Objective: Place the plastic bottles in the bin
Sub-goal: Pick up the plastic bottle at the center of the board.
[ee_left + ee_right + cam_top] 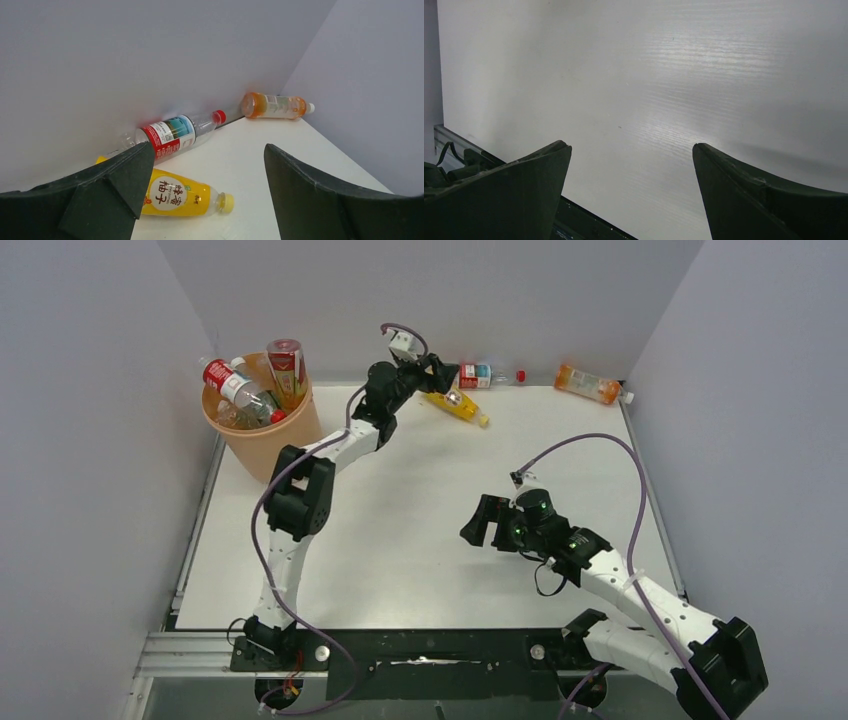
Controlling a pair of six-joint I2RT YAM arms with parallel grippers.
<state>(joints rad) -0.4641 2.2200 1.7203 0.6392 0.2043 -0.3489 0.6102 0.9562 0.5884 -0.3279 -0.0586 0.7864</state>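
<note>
1. Table (420,530) work is all ahead of your left end effector (207,149), where three bottles lie.
2. Bin (255,445) sits well behind it, heaped with bottles, so release over a gap.
3. Left end effector jaws are parted and empty. The right end effector (631,145) is spread wide over bare table.
4. Yellow bottle (175,196) lies just below the left jaws. Descend, straddle its label, avoid the red-labelled bottle (172,134) beyond, then close.

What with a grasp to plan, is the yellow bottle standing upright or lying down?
Lying down: the yellow bottle rests on its side on the table, its cap pointing along the surface, not upward.
</note>
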